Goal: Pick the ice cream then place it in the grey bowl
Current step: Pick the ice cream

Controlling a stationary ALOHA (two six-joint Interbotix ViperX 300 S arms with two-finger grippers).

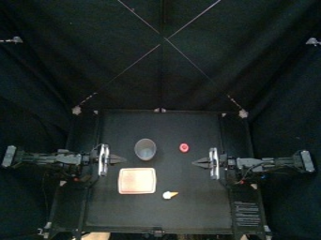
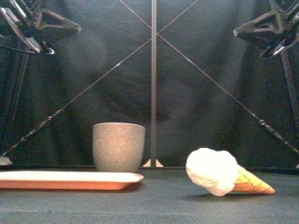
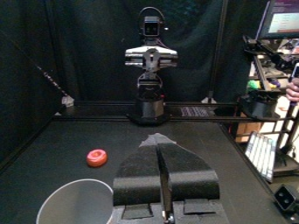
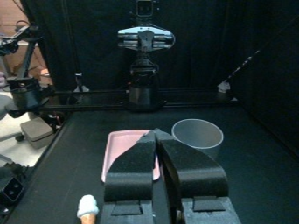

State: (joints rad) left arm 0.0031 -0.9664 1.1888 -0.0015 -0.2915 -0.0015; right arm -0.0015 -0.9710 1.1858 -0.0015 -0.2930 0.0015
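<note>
My left gripper [image 3: 162, 144] and right gripper [image 4: 156, 136] were both clenched on nothing, jaws pressed together, at centre-left and centre-right of the top view. The ice cream [image 1: 170, 195] lay on its side lower in that frame, between them but well apart from both, just right of the pink tray [image 1: 134, 180]. The grey speckled cup [image 1: 145, 147] stood above the tray
</note>
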